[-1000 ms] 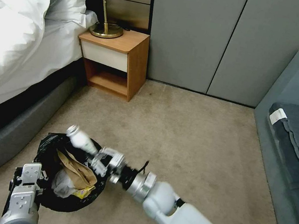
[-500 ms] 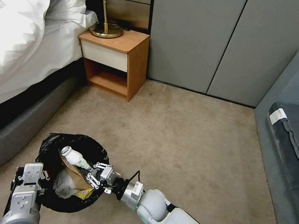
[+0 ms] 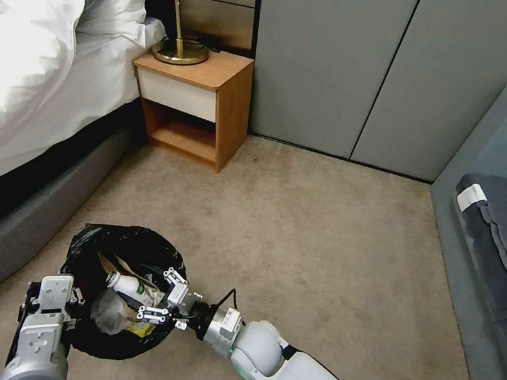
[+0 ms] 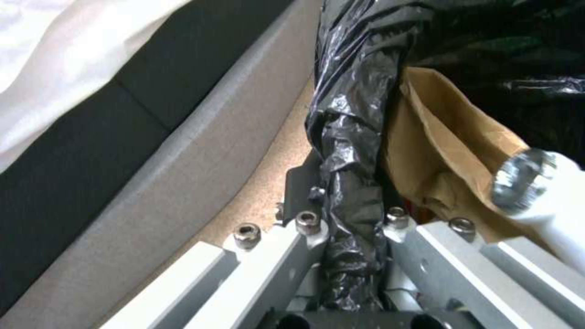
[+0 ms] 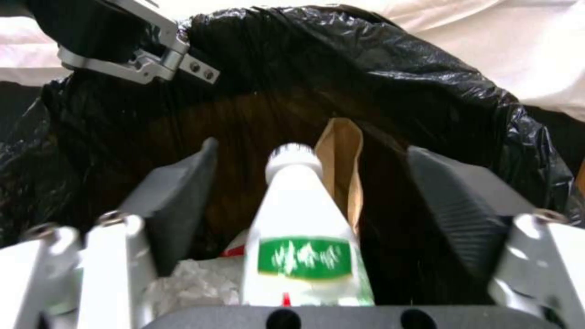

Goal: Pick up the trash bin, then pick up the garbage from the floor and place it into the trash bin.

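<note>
Head view: one trash bin point(image 3: 84, 241), lined in black, sits on the carpet beside the bed, with the left gripper point(image 3: 52, 303) clamped on its near rim. The right gripper point(image 3: 162, 296) reaches over the opposite rim, its fingers spread wide and holding nothing. Just beyond its fingertips lies one small bottle point(image 3: 125, 285), on top of one brown paper bag point(image 3: 107, 265), one pale crumpled scrap point(image 3: 108, 311) and a yellow wrapper (only a corner visible). Half a second ago the bottle sat higher, at the fingertips; now it rests lower in the bin and the fingers are wider apart.

Left wrist view: the left gripper point(image 4: 348, 237) is closed on a fold of black liner at the bin's rim point(image 4: 350, 137); the paper bag point(image 4: 445, 151) and the bottle's cap point(image 4: 524, 180) lie just inside.

Right wrist view: the bottle point(image 5: 301, 228), green-labelled, lies between the two wide-open pads point(image 5: 183, 192), touching neither, with the bag point(image 5: 341, 155) beyond it inside the bin point(image 5: 427, 68).
</note>
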